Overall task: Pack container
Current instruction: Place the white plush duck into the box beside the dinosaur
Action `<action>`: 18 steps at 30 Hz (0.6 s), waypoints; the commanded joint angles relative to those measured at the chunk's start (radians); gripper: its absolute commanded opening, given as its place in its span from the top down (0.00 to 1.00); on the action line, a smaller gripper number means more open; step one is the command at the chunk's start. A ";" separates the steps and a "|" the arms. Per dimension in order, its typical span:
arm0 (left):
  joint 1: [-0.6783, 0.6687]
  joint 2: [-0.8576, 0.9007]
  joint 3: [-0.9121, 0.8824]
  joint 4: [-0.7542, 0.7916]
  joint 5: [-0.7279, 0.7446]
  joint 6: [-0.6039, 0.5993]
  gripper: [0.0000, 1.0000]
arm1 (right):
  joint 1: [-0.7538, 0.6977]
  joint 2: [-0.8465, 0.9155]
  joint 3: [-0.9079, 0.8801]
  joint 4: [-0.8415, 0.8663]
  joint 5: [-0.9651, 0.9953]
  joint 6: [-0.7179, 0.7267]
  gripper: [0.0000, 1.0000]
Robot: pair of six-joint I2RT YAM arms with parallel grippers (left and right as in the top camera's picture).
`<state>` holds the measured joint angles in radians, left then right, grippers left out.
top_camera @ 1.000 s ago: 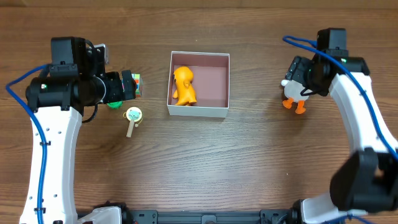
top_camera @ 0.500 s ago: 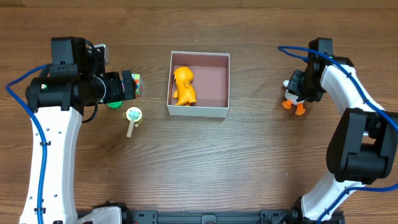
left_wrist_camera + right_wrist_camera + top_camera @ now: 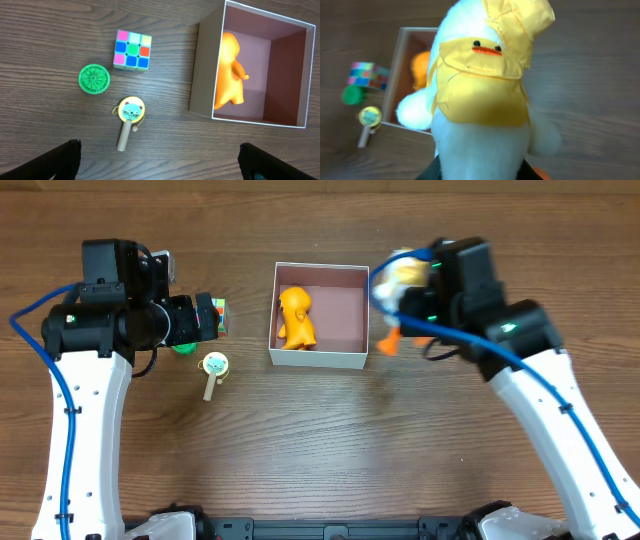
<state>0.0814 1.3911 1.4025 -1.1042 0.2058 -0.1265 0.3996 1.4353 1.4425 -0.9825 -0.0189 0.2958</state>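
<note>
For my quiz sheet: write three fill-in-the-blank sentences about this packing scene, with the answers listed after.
The ___ figure lies inside the container. The white plush toy is held up beside the container's ___ wall. The colourful cube, green disc and cat rattle all lie on the container's ___ side.
Missing words: orange; right; left.

This looks like a robot lab. One white robot arm [image 3: 85, 420] with blue cables [image 3: 67, 450] stands at 9 o'clock of a wood table [image 3: 320, 470], another arm [image 3: 550, 410] at 3 o'clock.
</note>
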 commanded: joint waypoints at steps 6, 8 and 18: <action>0.010 0.002 0.024 0.001 0.001 0.019 0.00 | 0.130 0.275 0.010 0.266 0.011 0.014 0.93; 0.010 0.002 0.024 0.001 0.001 0.019 0.00 | 0.130 0.359 0.010 0.317 0.010 0.014 0.92; 0.010 0.002 0.024 0.001 0.001 0.019 0.00 | 0.127 0.488 0.013 0.368 0.049 0.010 0.56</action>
<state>0.0814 1.3911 1.4025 -1.1038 0.2054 -0.1265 0.5308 1.9274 1.4445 -0.6197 -0.0048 0.3069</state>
